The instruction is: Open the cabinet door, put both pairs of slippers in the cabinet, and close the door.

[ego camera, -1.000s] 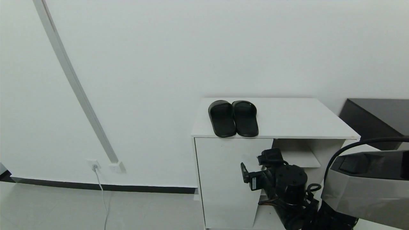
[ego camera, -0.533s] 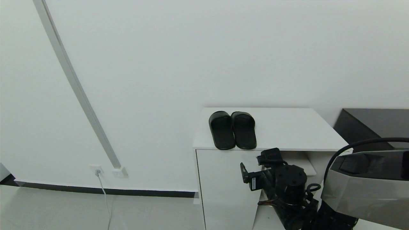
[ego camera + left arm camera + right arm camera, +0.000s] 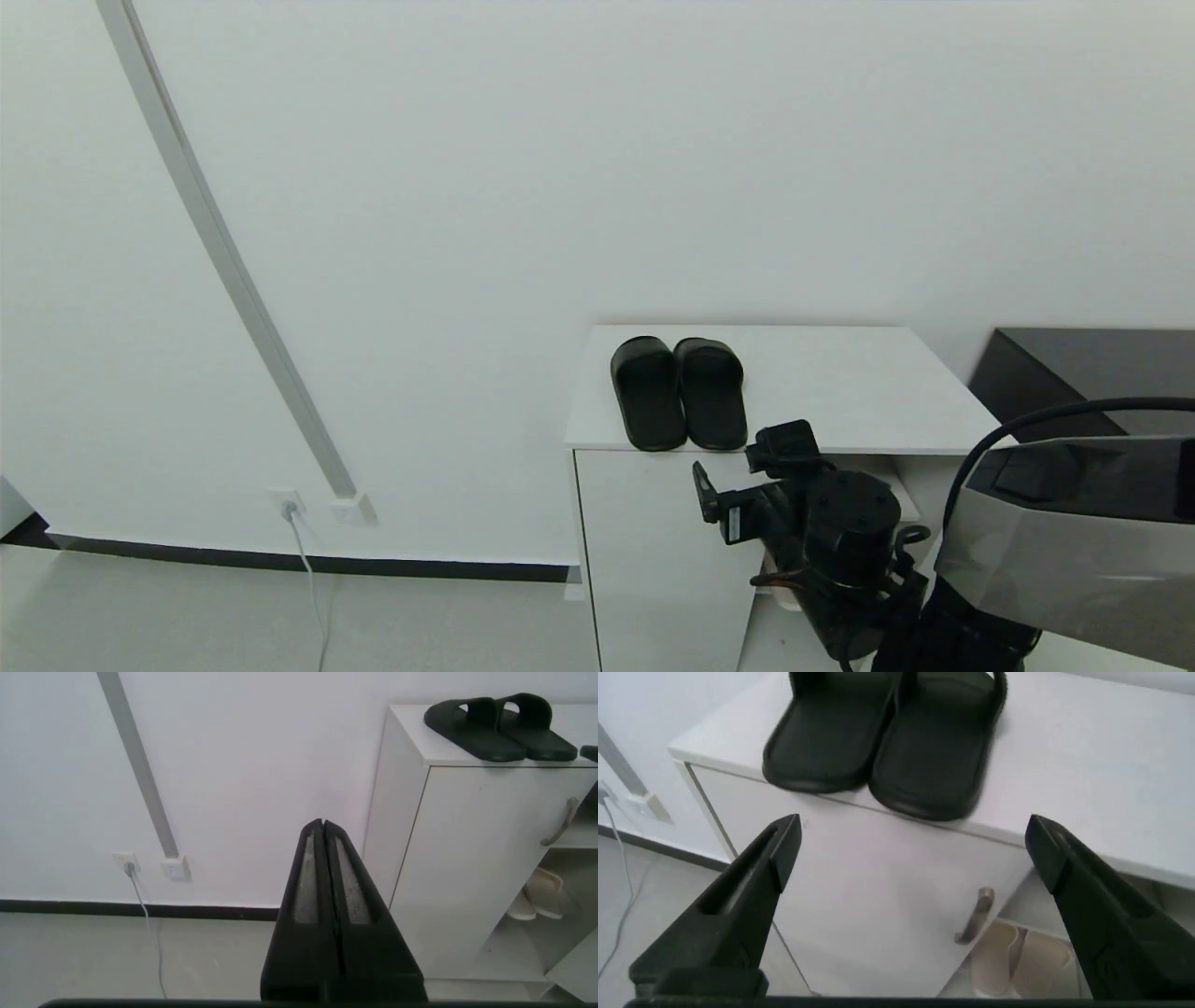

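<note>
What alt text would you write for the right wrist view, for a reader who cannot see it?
The open right gripper faces a white cabinet with black slippers on top. Lower down are the door handle and, beside it, pale slippers inside the cabinet.

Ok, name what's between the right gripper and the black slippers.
Right wrist view: just the front edge of the cabinet; nothing else separates the open right gripper from the black slippers.
</note>
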{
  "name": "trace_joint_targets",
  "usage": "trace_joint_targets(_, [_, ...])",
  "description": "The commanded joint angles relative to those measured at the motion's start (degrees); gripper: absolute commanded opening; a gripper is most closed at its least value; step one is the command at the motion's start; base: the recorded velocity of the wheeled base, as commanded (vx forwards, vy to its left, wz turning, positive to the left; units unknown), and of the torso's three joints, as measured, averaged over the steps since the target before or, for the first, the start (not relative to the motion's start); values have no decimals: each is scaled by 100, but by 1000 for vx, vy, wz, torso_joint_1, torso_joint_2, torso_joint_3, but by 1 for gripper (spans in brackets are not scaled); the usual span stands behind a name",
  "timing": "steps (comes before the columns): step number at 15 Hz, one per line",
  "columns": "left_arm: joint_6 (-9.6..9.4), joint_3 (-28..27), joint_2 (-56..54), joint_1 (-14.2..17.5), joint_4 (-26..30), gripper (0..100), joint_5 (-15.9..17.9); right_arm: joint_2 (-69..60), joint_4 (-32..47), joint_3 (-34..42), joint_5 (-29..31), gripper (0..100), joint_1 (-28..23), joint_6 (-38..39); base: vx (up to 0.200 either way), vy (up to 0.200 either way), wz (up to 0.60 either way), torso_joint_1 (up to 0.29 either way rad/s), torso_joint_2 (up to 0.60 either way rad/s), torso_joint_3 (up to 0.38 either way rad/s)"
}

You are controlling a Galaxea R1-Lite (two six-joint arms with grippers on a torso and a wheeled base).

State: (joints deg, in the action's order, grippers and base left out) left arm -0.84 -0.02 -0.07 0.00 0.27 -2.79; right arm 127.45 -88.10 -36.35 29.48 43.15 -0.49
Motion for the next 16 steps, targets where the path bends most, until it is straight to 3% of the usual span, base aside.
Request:
trace_joint_targets(1, [-4,2,7,0,0,0,-2,-151,707,-557,-30,100,-70,145,0,0,0,0,0,0])
trace_joint_targets(5, [-4,2,7,0,0,0,7,-959,4284,-2271,-21,100,70,1402,0,0,0,0,0,0])
trace_joint_targets(7, [-4,2,7,0,0,0,7,-1029,5312,-2930,5,100,158,1868,0,0,0,0,0,0])
trace_joint_targets(13, [-21,-6,7,0,8,0,42,-827,5338,-2895,32,100,246,1886,0,0,0,0,0,0])
trace_joint_targets(16, [-30,-6,7,0,8,0,42,-731,5259,-2842,41,100,255,1877,200,0,0,-6,-1,6])
